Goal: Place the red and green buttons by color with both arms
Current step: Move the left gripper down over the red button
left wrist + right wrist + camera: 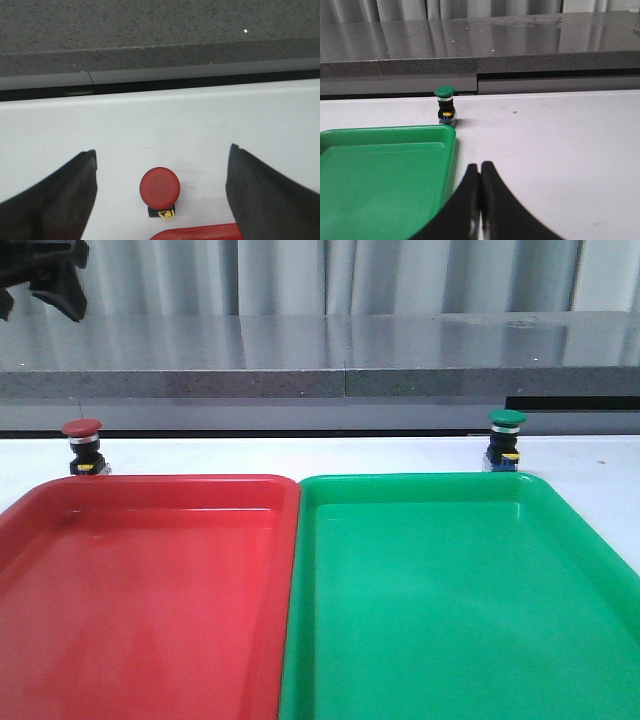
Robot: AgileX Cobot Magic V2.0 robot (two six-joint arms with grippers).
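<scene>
The red button (83, 445) stands upright on the white table just behind the red tray's (150, 485) far left corner. In the left wrist view it (159, 186) sits on the table between and below my wide-open left gripper (162, 160), whose fingers are well apart from it. Part of the left arm (45, 275) shows at the top left of the front view. The green button (506, 440) stands behind the green tray's (420, 480) far right corner. My right gripper (480, 165) is shut and empty, low over the table beside the green tray (385, 132), well short of the green button (445, 105).
The two trays lie side by side and fill the near table. A grey counter ledge (320, 380) runs along the back edge behind both buttons. White table shows to the right of the green tray (560, 150).
</scene>
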